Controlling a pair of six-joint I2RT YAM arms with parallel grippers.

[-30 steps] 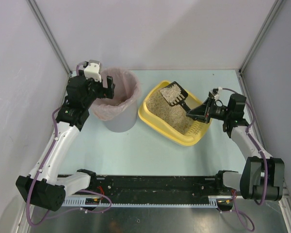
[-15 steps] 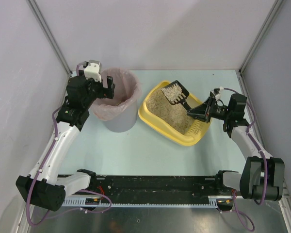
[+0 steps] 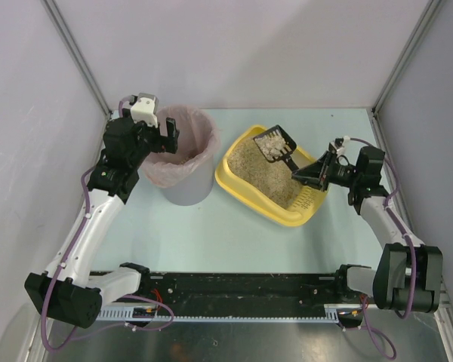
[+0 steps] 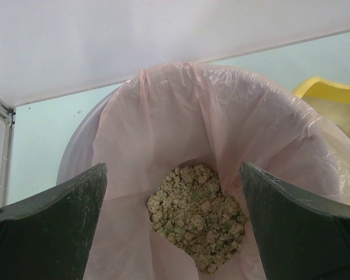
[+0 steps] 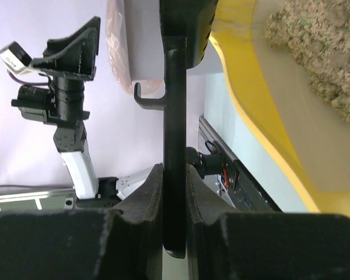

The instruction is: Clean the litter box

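The yellow litter box [image 3: 245,192] with beige litter lies right of centre; its rim also shows in the right wrist view [image 5: 262,122]. My right gripper [image 3: 311,173] is shut on the handle of a black slotted scoop [image 3: 275,143], seen edge-on in the right wrist view [image 5: 175,146]. The scoop is raised over the box's far end and holds clumps. My left gripper [image 3: 164,136] is open over the left side of the grey bin with a pink liner [image 3: 183,154]. In the left wrist view the bin [image 4: 181,146] holds clumped litter [image 4: 198,219] between my open fingers.
Light walls close in the table on the left, back and right. A black rail [image 3: 234,290] runs along the near edge between the arm bases. The bin stands just left of the litter box.
The scoop has shifted slightly toward the back right; loose litter has dropped from it, leaving a smaller load of clumps. The left arm has not moved.
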